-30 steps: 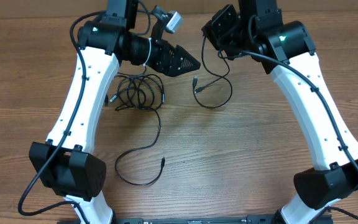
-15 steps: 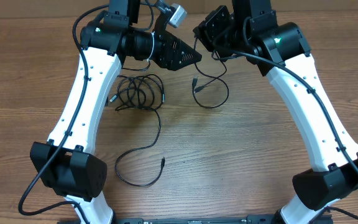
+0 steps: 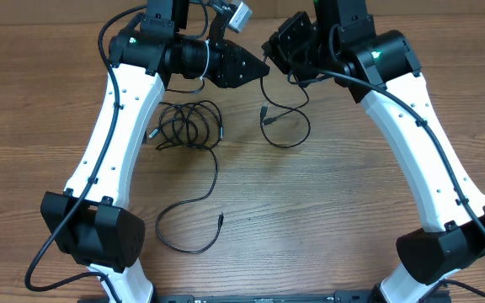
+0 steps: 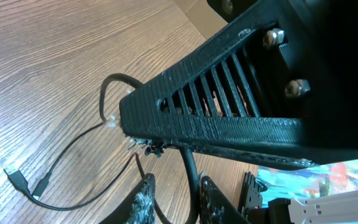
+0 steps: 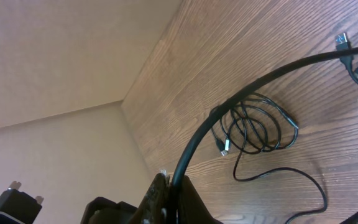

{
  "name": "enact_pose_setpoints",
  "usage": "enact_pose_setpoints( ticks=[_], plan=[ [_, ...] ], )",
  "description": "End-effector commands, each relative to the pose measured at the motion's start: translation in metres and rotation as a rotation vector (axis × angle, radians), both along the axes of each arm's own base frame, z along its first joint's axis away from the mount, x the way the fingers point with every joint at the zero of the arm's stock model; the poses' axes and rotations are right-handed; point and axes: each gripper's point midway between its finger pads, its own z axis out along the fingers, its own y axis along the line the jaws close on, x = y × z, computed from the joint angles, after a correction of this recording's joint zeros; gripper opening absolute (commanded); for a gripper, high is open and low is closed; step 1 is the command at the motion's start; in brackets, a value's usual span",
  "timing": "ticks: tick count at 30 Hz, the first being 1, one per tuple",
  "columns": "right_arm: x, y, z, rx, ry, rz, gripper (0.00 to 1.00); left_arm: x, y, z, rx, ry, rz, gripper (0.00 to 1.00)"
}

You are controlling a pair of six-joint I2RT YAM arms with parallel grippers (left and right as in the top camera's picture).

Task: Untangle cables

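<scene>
My left gripper (image 4: pixel 176 190) has its fingers (image 4: pixel 143 202) drawn in to a narrow gap; a thin black cable (image 4: pixel 190 173) runs up between them, lying closer to one finger than the other; bare wood shows between the cord and the farther finger, so I am around it rather than pinching it.

My right gripper (image 5: pixel 168 191) is clamped tight on a black cord that looks to be this same cable; the cord leaves the fingertips and sweeps up and across the right wrist view in one long arc. In the left wrist view the ribbed black side of the right gripper fills the upper right, and the cable comes out from under its tip; the two grippers sit very close, nearly nose to nose, above the far part of the wooden table (image 3: pixel 327 219).

From there the cable drops to the table and lies in an open loop (image 3: pixel 297 126); its two small plug ends (image 3: pixel 265 110) rest just beside each other on the loop's left side.

The coiled bundle (image 3: pixel 188 124) lies flat on the wood to the left of that loop, apart from it, next to my white left forearm (image 3: pixel 116 126); one trailing strand (image 3: pixel 215 172) runs from the bundle toward the near edge and curls round; its plug tip (image 3: pixel 221 220) lies free on the wood.
</scene>
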Motion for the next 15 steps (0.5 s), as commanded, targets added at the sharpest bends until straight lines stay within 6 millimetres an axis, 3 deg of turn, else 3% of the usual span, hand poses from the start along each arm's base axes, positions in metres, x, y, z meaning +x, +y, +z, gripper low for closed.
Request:
enact_pose_setpoints(
  ticks=[1, 4, 10, 13, 15],
  plan=[
    [-0.006, -0.001, 0.014, 0.014, -0.028, 0.005, 0.04, -0.003, -0.005, 0.001, -0.016, 0.014, -0.014, 0.15],
    [-0.006, -0.001, 0.014, 0.013, -0.028, 0.004, 0.04, -0.003, -0.005, 0.001, -0.017, 0.021, -0.010, 0.04],
    [-0.004, -0.013, 0.006, -0.047, -0.015, -0.046, 0.04, 0.002, -0.005, 0.005, -0.032, 0.029, 0.011, 0.04],
    [0.000, -0.031, -0.001, -0.104, -0.008, -0.109, 0.14, 0.007, -0.006, 0.010, -0.049, 0.041, 0.035, 0.04],
    [0.007, -0.052, -0.006, -0.154, -0.007, -0.178, 0.34, 0.013, -0.003, 0.015, -0.065, 0.060, 0.070, 0.04]
  ],
)
